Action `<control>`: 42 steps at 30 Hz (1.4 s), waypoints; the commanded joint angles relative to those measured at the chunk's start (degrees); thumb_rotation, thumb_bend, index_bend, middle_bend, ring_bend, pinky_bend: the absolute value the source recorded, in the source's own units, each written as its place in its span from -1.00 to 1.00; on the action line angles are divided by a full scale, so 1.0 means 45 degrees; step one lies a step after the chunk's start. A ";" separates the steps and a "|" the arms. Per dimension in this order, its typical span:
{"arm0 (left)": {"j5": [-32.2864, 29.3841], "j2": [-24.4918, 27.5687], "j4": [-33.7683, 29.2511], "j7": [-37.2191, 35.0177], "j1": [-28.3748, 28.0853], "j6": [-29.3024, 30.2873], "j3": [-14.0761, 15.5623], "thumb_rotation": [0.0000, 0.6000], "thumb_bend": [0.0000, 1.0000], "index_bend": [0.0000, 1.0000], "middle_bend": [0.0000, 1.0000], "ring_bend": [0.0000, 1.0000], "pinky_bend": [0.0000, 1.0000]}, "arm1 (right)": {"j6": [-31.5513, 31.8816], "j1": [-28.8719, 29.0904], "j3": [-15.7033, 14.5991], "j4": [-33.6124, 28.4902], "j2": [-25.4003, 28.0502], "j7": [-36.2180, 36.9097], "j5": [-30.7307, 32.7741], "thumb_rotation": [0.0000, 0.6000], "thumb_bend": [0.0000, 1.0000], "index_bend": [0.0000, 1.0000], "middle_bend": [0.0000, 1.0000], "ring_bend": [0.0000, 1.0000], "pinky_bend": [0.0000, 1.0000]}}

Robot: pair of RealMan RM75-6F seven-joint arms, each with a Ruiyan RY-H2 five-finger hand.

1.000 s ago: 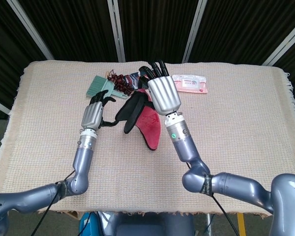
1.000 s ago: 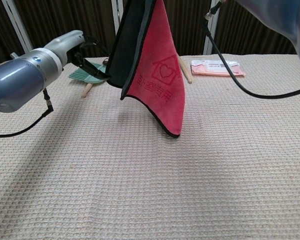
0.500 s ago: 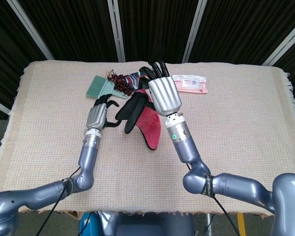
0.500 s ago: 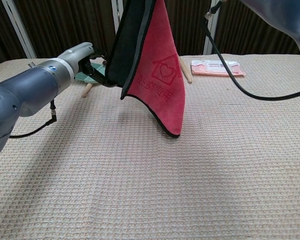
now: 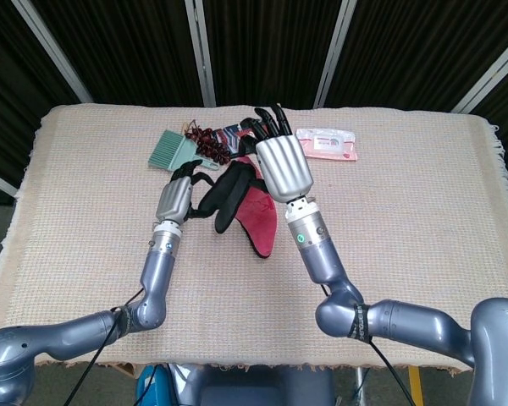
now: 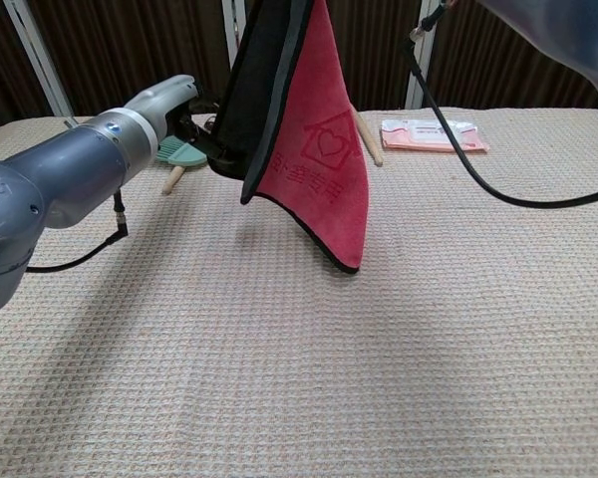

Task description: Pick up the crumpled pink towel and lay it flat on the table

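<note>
The pink towel (image 5: pixel 256 217) hangs off the table, its lower tip near the woven cloth; in the chest view the towel (image 6: pixel 319 169) shows a pink face with a heart-house print and a dark back fold on the left. My right hand (image 5: pixel 280 162) holds it by the top, raised above the table's middle back; the chest view cuts that hand off. My left hand (image 5: pixel 178 194) sits just left of the towel, fingers reaching its dark edge. In the chest view the left hand (image 6: pixel 175 108) has its fingertips hidden behind that edge, so a grip cannot be confirmed.
A green brush (image 5: pixel 171 150) and a dark red beaded item (image 5: pixel 207 142) lie behind the left hand. A pink packet (image 5: pixel 326 144) lies at the back right. A wooden stick (image 6: pixel 367 139) lies behind the towel. The beige woven cloth (image 6: pixel 379 378) covers the table.
My left hand has moved right, from clear of the towel to its dark left edge. The right hand and the hanging towel have barely shifted.
</note>
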 commanded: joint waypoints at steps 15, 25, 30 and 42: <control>-0.0027 -0.0257 0.0635 -0.0337 -0.0050 0.0178 0.0063 1.00 -0.11 0.21 -0.71 -1.00 -1.00 | 0.0231 0.0033 -0.0090 -0.0372 0.0193 -0.0192 0.0209 1.00 -0.05 0.22 -0.43 -0.74 -1.00; 0.0409 0.0281 0.0011 -0.0609 0.0122 0.0468 -0.0012 1.00 -0.05 0.22 -0.71 -1.00 -1.00 | 0.0386 -0.0052 -0.0270 -0.0712 0.0306 -0.0273 0.0256 1.00 -0.05 0.22 -0.43 -0.74 -1.00; 0.0588 0.0737 -0.0702 -0.0583 0.0246 0.0703 -0.0090 1.00 -0.03 0.23 -0.71 -1.00 -1.00 | 0.0449 -0.0127 -0.0369 -0.0839 0.0396 -0.0315 0.0289 1.00 -0.05 0.22 -0.43 -0.74 -1.00; 0.1291 0.2739 -0.3128 -0.0081 0.0316 0.1391 -0.0877 1.00 -0.03 0.23 -0.71 -1.00 -1.00 | 0.0596 -0.0761 -0.0756 -0.1002 0.0819 0.0103 0.0367 1.00 -0.05 0.22 -0.43 -0.74 -1.00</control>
